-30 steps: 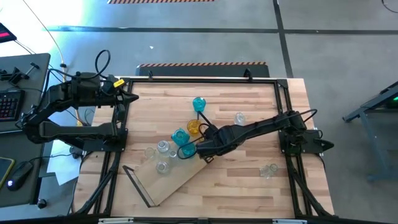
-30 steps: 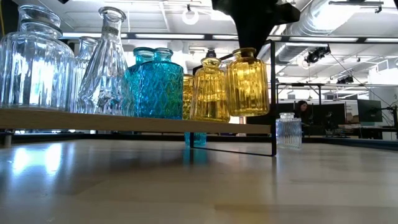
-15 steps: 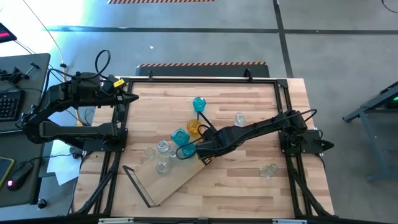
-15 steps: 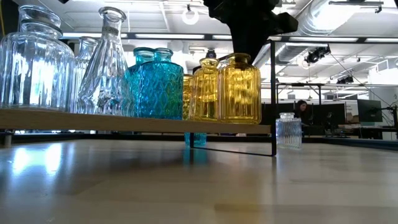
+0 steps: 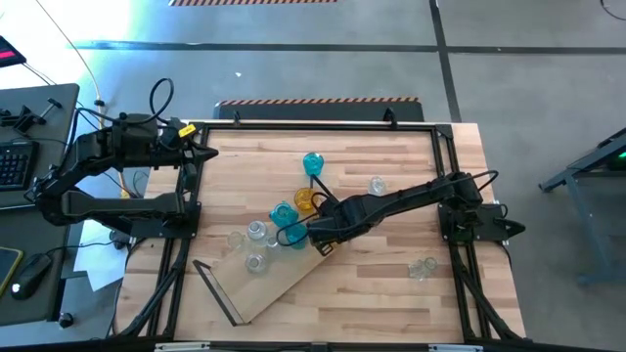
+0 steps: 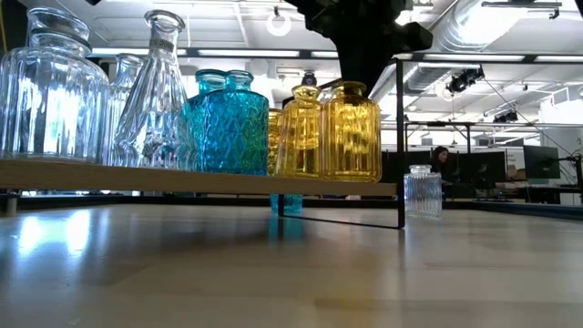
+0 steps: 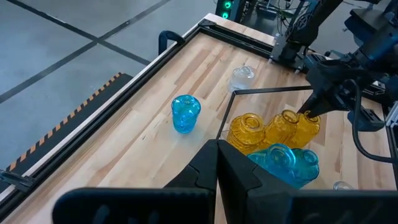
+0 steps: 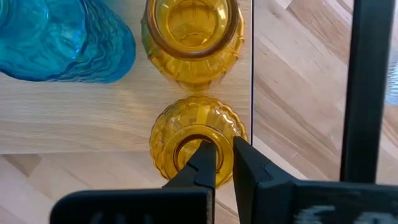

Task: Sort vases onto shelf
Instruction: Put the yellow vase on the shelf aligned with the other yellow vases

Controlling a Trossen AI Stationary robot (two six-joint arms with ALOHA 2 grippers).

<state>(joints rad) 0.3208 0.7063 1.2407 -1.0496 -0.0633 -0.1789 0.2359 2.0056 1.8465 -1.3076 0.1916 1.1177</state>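
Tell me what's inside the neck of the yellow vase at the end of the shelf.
One finger of the right hand reaches into the end yellow vase's neck, pinching its rim against the outer finger. Deeper inside is hidden by the fingers.

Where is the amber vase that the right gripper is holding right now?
In the low view the amber vase stands on the shelf at its right end, beside another amber vase, with the right gripper pinching its rim.

clear, teal and amber vases (image 6: 351, 132) stand upright in a row on the light-wood shelf (image 6: 182, 177); one teal vase (image 5: 312, 163) and two clear ones stand off it.
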